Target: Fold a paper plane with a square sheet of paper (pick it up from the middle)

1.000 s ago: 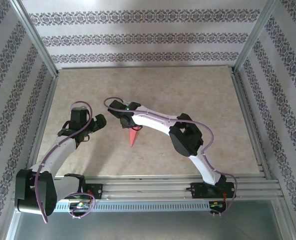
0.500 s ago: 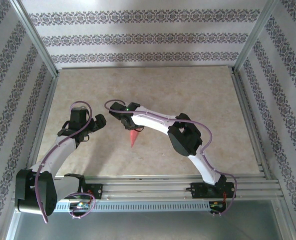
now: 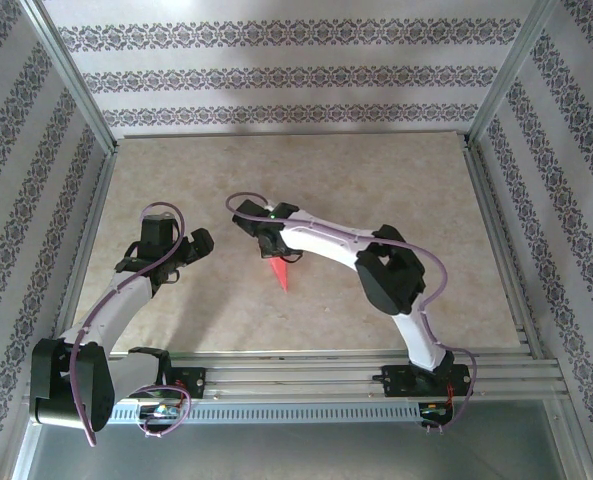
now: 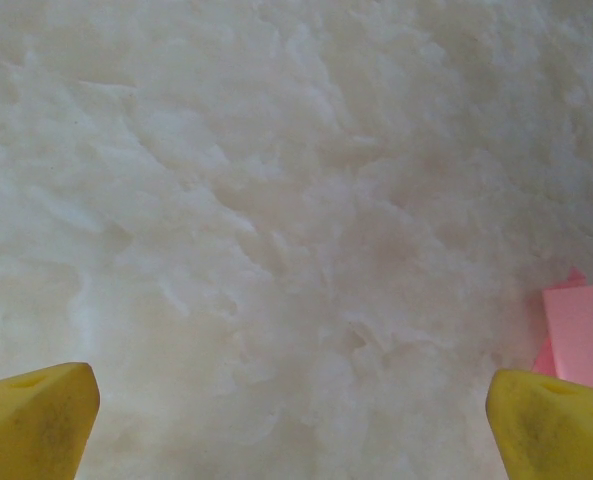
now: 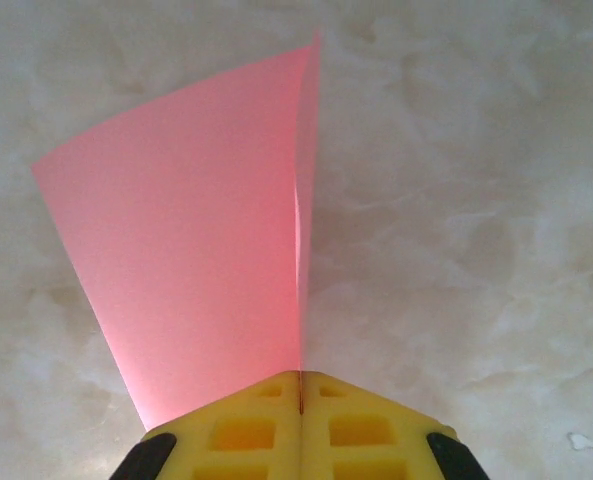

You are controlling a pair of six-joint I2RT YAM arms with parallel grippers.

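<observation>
The paper plane (image 3: 280,272), a narrow pink-red dart of folded paper with a sharp tip, sticks out from under the right end effector (image 3: 275,254). Its point aims away from the end effector towards the arm bases. From above, the dart's broad end is covered by the black end effector body, so I can't make out how much paper lies beneath it.

Looking along the right wrist, the right end effector (image 5: 299,386) has its two yellow pads (image 5: 246,432) pressed flat together, with the paper plane (image 5: 206,250) pinched in the seam between them. A crease runs straight out from that seam. One wing spreads wide to the side of it, while the other shows nearly edge-on as a thin strip. The part inside the pads is hidden, and I can't pick out the tip from here. A soft shadow falls on the pale marbled counter (image 5: 476,200) beyond the paper, but I can't tell if the dart touches the surface.

The left end effector (image 3: 197,245) sits well to the side of the right one, over the bare counter (image 3: 376,180). In its own wrist view, the left end effector (image 4: 291,420) is spread wide and holds nothing. Only the yellow pad (image 4: 36,415) corners are visible. A pink scrap of the paper plane (image 4: 582,335) shows just beyond one pad, cut off by the frame edge.
</observation>
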